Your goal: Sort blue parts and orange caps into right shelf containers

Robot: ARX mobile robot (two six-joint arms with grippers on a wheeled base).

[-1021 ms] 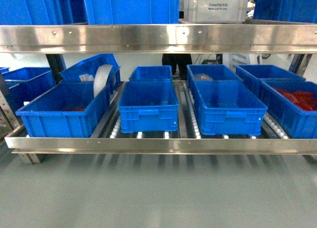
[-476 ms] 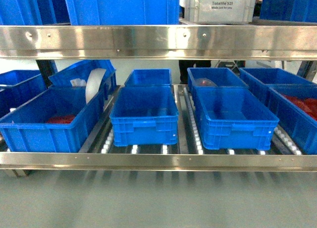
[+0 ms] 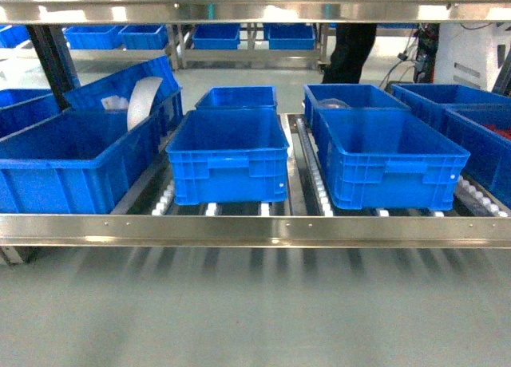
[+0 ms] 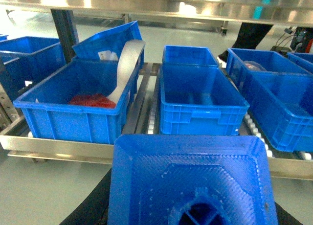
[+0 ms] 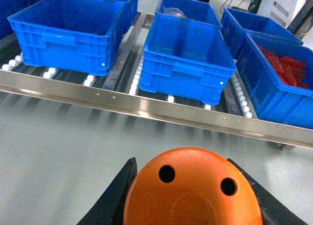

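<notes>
Filling the left wrist view, a blue part (image 4: 193,181) sits clamped in the left fingers before the crates (image 4: 200,100) on the shelf (image 3: 255,227). Rightward, the right fingers (image 5: 117,195) grip an orange cap (image 5: 193,191) short of the shelf's rail.

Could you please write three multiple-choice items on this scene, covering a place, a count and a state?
1. Where do the red pieces lie in the right wrist view?
A. Rightmost crate
B. Floor
C. Upper shelf

2. How many dark holes show in the orange cylindrical cap?
A. Five
B. None
C. Two

3. What is the state of the right tool?
A. Open and empty
B. Shut on the cap
C. Out of view

Answers: 1 A, they fill the blue ribbed plastic crate at the right edge. 2 C, two holes show. 3 B, black fingers flank the cap.
</notes>
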